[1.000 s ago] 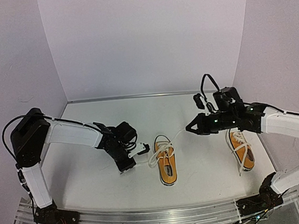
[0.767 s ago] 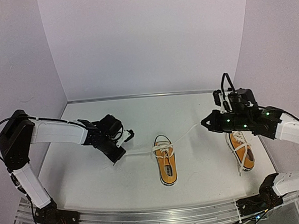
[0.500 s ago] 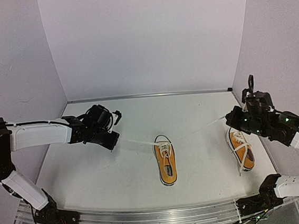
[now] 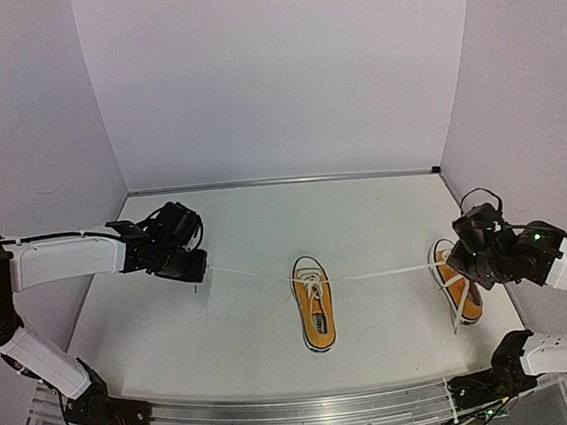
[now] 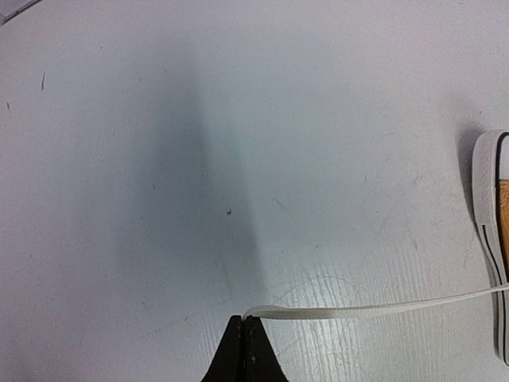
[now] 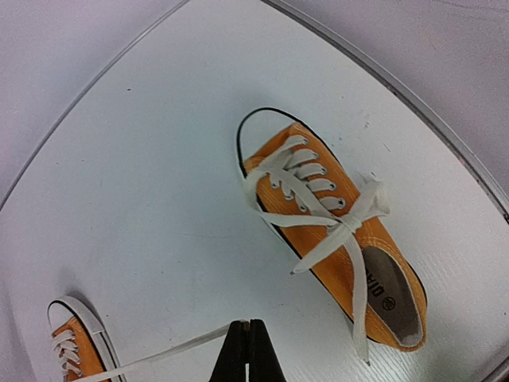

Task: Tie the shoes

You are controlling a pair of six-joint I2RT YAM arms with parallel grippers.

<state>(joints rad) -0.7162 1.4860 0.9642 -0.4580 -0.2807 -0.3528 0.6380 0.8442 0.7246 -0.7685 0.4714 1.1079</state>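
1. Two shoes stand on the table [image 4: 364, 210], well apart, both with toes toward the far wall. The mid shoe [image 4: 315, 320] is near the table's centre and the right shoe [image 4: 465, 300] is close to the right edge.
2. From the mid shoe's eyelets, the left lace [image 4: 244, 274] runs out to the left and the right lace [image 4: 390, 274] runs out to the right. Each is drawn nearly straight and sits just above the table.
3. The left gripper [image 4: 197, 271] is low over the table's left part, well apart from the mid shoe. In the wrist view its jaws are pressed together, pinching the tip of the left lace. The flat white strip leads from there to the shoe's sole at the picture's right edge.
4. The right gripper [image 4: 456, 261] hangs between the two shoes, and in the top view it overlaps the right shoe's toe. In the wrist view its jaws are closed tight on the end of the right lace, which slants down-left to the mid shoe's eyelets.
5. The right shoe's own laces [image 6: 350, 239] are tied in a bow above the tongue. Their ends lie slack, one across the opening and one over the side onto the table.
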